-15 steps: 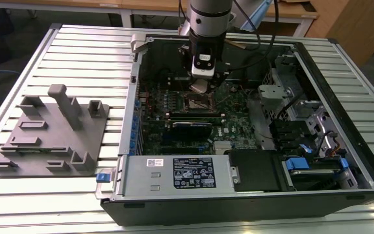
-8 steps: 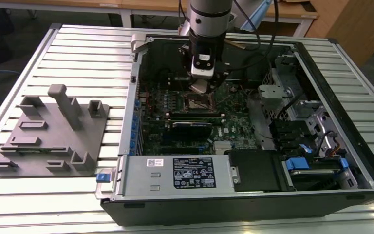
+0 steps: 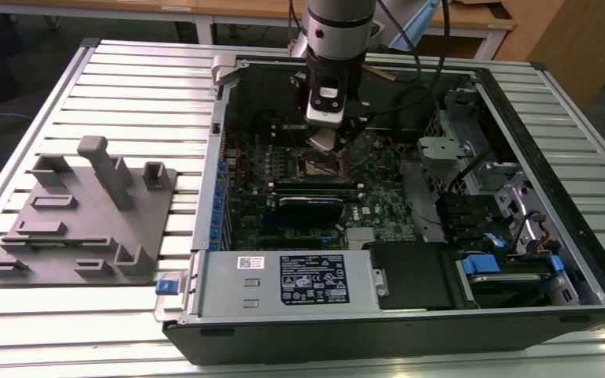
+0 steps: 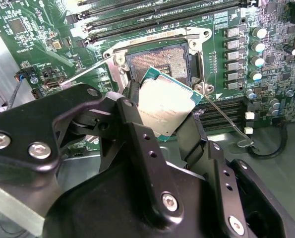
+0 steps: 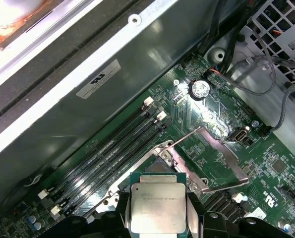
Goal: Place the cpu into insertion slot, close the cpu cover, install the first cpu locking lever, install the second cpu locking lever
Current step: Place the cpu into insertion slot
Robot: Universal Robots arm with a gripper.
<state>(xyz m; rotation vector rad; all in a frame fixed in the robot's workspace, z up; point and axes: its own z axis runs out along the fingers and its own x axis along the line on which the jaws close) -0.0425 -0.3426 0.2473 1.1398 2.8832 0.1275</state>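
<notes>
Green circuit board (image 3: 381, 197) spread directly under the hand (image 4: 164, 119), deep inside the case. Hand part open, gripping the cpu (image 4: 166, 104) by two opposite edges, silver-grey top turned toward the wrist. Held tilted in the second wrist view, just above and a little short of the insertion slot (image 4: 159, 58), not yet seated. Cpu cover (image 5: 226, 152) swung up and back beyond the fingertips, off the socket opening.

Judged best for this step:
- Level the chip before lowering.
- Square its corners to the black rim.
- Come straight down with no sliding across the contact field.
- Release only once flat all round, with no pressing.

Around the work:
- Slatted metal bench (image 3: 124, 71) carrying everything.
- Open black computer case (image 3: 408, 335), with walls close round the arm.
- Grey moulded fixture plate (image 3: 82, 228), well off to the side of the hand and outside the case.
- Long black memory slots (image 5: 107, 153), just beside the socket.
- A thin wire lever (image 4: 88, 70) thrown out to one side of the hand, and a second wire lever (image 4: 224, 118) to the other.
- A coin battery (image 5: 200, 89), farther out past the cover.

Likeliest snags: the raised cover and both levers, all near the fingers. Worth keeping the descent narrow and vertical.
</notes>
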